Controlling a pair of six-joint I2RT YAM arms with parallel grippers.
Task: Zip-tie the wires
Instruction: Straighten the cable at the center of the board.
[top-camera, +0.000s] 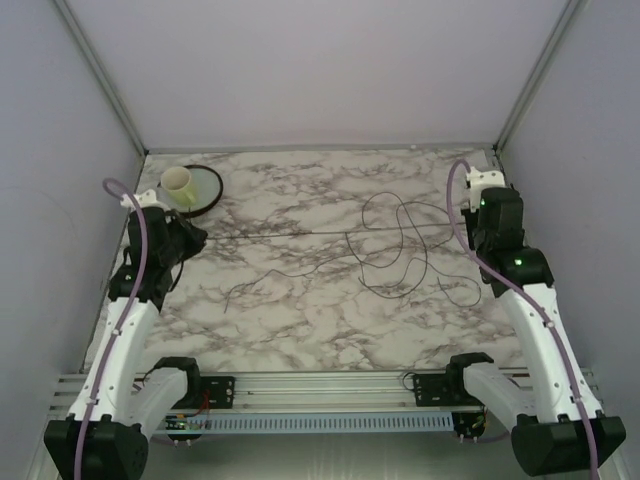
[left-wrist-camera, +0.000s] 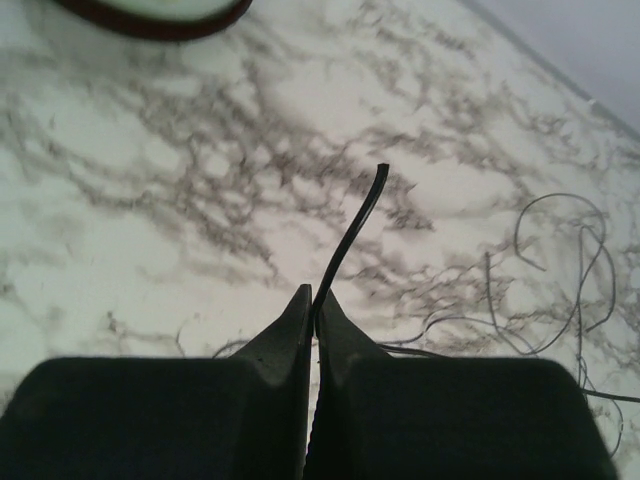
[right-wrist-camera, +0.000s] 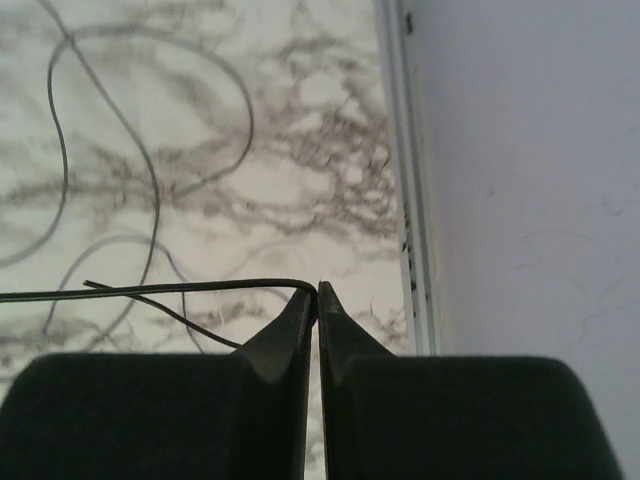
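The wires (top-camera: 400, 245) lie in loose dark loops and curls right of the table's middle, with strands trailing left toward (top-camera: 250, 290). A thin black wire (top-camera: 330, 235) stretches straight between both grippers. My left gripper (top-camera: 198, 240) is shut on one end, and a short piece of the wire (left-wrist-camera: 350, 240) sticks up past the tips (left-wrist-camera: 315, 295). My right gripper (top-camera: 472, 230) is shut on the other end, and the wire (right-wrist-camera: 180, 289) runs left from its tips (right-wrist-camera: 317, 290). Wire loops (right-wrist-camera: 150, 180) lie on the marble beyond the right gripper, and more wires (left-wrist-camera: 560, 270) show at the right of the left wrist view.
A dark-rimmed plate (top-camera: 208, 190) holding a pale cup (top-camera: 177, 182) stands at the back left, and its rim (left-wrist-camera: 150, 18) shows in the left wrist view. The enclosure's right wall (right-wrist-camera: 520, 200) is close beside the right gripper. A metal rail (top-camera: 320, 385) runs along the near edge.
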